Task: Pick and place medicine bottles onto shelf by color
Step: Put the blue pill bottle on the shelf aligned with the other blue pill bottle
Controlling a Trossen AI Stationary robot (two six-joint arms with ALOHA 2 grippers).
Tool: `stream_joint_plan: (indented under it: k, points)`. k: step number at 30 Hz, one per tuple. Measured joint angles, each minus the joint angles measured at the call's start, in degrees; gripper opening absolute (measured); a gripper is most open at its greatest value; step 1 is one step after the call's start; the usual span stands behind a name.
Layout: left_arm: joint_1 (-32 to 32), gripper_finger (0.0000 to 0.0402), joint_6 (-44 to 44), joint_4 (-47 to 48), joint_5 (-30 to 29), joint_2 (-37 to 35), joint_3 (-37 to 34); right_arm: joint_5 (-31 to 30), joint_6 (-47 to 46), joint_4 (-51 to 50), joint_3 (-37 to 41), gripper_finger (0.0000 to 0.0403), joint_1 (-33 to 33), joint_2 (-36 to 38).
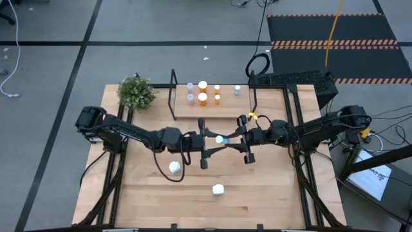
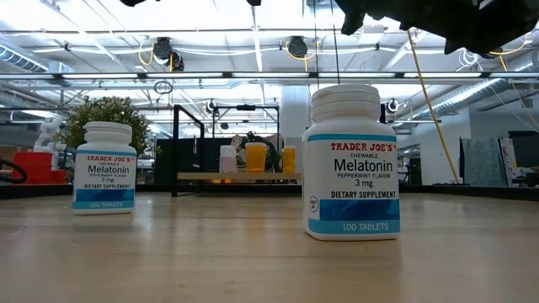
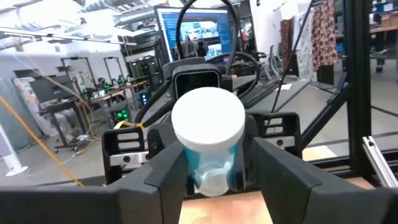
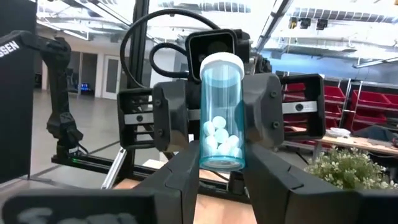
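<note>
Pale-blue bottle hangs above the surface between both hands — a handover: right hand clamps it, left hand brackets it, grip unclear. Next, one releases, then shelf.

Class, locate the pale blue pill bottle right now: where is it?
In the high view the pale blue bottle hangs mid-table between the left gripper and right gripper, both sets of jaws around it, just in front of the shelf.
</note>
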State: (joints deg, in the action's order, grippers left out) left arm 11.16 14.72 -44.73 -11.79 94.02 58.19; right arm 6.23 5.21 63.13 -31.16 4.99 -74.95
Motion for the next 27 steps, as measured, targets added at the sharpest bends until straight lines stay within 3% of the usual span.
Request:
stream_joint_plan:
  k: [15, 27]
  points:
    - [-0.74, 0.0112, -1.50, -0.20, 1.64, -0.04, 0.00, 0.01, 0.03, 0.36, 0.00, 0.0106, 0.00, 0.02]
    - [-1.09, 0.0107, -1.17, 4.87, 0.20, -0.13, 0.00, -1.46, -0.24, -4.70, -0.02, 0.0121, -0.04, 0.47]
